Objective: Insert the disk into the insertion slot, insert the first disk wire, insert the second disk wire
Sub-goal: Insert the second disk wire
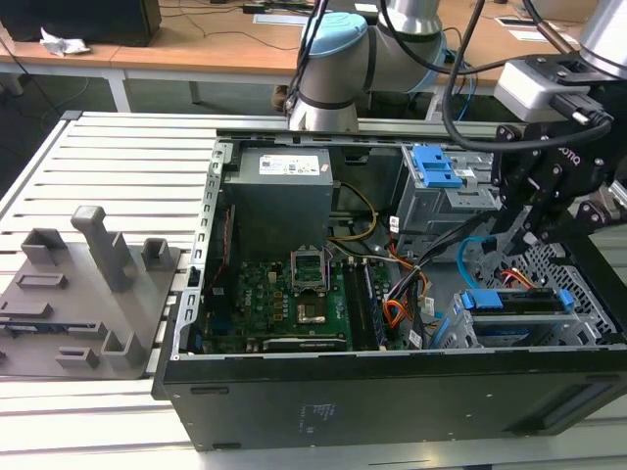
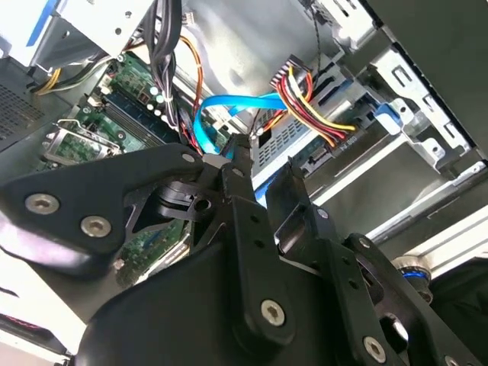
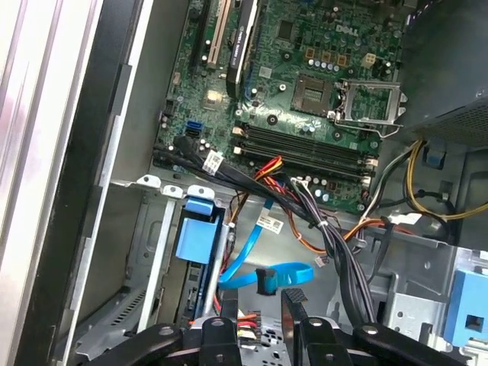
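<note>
In the exterior view the disk (image 1: 516, 304), with blue rails, lies in the insertion slot (image 1: 580, 286) of the perforated cage at the case's right end. The first disk wire (image 2: 309, 103), a red, yellow and black bundle, runs down to a black plug at the disk's (image 2: 284, 146) edge. Looping beside it is the light-blue second disk wire (image 2: 229, 103) (image 3: 248, 255); its dark plug (image 3: 265, 280) hangs free just off my fingertips. My gripper (image 2: 267, 164) (image 1: 529, 230) hovers over the disk's connector end, open, with nothing between the fingers.
The taller grey cage with the blue latch (image 1: 436, 166) stands behind the slot. The motherboard (image 1: 294, 294), power supply (image 1: 279, 191) and black cable bundles (image 3: 335, 244) crowd the case. A grey fixture plate (image 1: 88, 294) lies on the slatted table at the exterior view's left.
</note>
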You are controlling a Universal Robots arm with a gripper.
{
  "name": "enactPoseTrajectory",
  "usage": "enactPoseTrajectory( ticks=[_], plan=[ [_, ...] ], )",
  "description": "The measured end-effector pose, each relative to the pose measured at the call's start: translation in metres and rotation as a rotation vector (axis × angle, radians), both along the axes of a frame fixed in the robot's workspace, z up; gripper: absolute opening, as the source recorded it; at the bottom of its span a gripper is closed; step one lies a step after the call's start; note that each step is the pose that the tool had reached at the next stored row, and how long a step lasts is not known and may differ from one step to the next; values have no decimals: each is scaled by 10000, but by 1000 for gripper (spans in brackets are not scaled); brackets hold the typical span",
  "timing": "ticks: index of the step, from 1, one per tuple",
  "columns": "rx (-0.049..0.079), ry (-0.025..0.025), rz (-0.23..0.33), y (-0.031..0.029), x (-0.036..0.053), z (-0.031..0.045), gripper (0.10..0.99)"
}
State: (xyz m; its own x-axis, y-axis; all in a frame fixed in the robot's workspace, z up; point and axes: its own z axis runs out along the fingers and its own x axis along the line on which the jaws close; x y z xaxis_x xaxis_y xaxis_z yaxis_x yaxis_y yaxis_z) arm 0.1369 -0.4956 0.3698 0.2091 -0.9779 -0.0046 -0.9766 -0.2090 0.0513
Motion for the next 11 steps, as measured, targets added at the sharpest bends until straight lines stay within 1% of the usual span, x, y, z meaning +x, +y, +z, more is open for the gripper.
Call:
enactPoseTrajectory(
  ticks=[1, 3, 4, 5, 7, 8, 9, 11],
  plan=[
    [0, -1, 0, 7, -8, 0, 361],
    [-1, -4, 0, 7, -53, 0, 361],
    [-2, -8, 0, 7, -83, -1, 361],
    [-3, -12, -1, 7, -135, -6, 361],
    [-17, -15, -5, 7, -186, -29, 361],
    [-45, -16, -120, 7, -198, -57, 361],
    [-48, -16, -197, 8, -198, -68, 361],
    [-50, -15, -205, 7, -199, -69, 361]
  ],
)
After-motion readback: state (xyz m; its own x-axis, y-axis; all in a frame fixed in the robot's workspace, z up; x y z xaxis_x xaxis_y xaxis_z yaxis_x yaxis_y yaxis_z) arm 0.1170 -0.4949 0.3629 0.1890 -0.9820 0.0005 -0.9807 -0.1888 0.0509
